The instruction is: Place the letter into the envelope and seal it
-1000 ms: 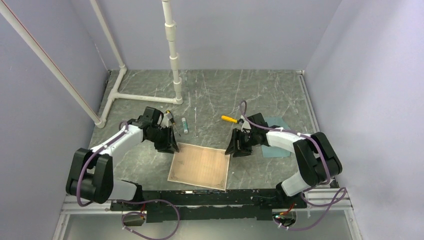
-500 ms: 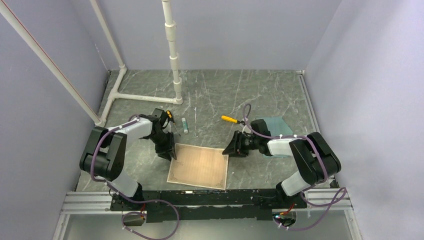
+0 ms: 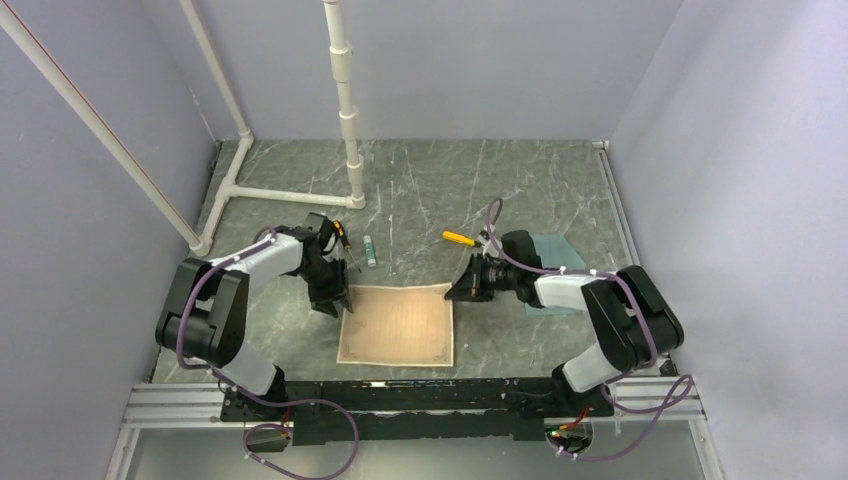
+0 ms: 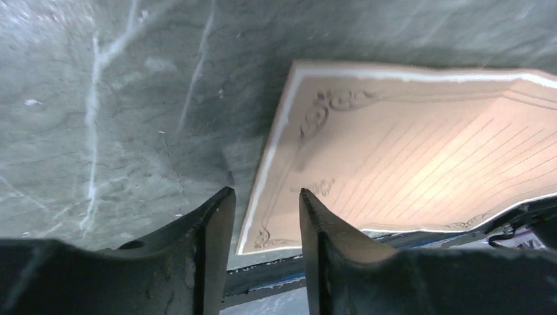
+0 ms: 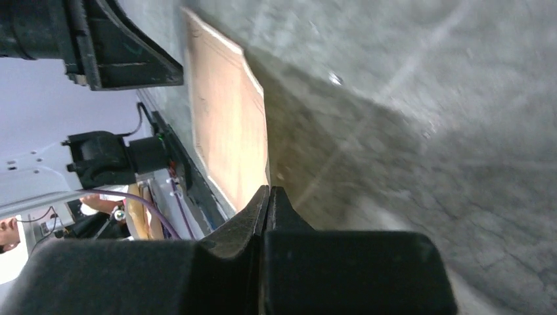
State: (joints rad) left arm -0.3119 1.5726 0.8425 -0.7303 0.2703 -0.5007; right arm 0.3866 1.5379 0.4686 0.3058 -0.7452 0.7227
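Observation:
The letter [image 3: 397,325], a tan lined sheet with an ornate border, lies on the marble table between both arms. My right gripper [image 3: 455,290] is shut on its far right corner, and in the right wrist view the sheet [image 5: 226,138] curves up into the closed tips [image 5: 269,189]. My left gripper [image 3: 335,298] stands open low at the far left corner. The sheet's left edge [image 4: 276,157] shows between its fingers [image 4: 263,193], just beyond the tips. The teal envelope [image 3: 556,246] lies flat to the right, largely hidden under the right arm.
An orange-handled tool [image 3: 457,238] and a small white tube [image 3: 371,250] lie behind the letter. Another yellow-tipped tool [image 3: 342,232] sits by the left wrist. A white pipe frame [image 3: 290,192] stands at the back left. The black rail [image 3: 400,393] runs along the front edge.
The right gripper has closed on the letter's far right corner and lifted it slightly. The sheet has turned squarer to the table. The left forearm swung in and its gripper dropped lower at the far left corner.

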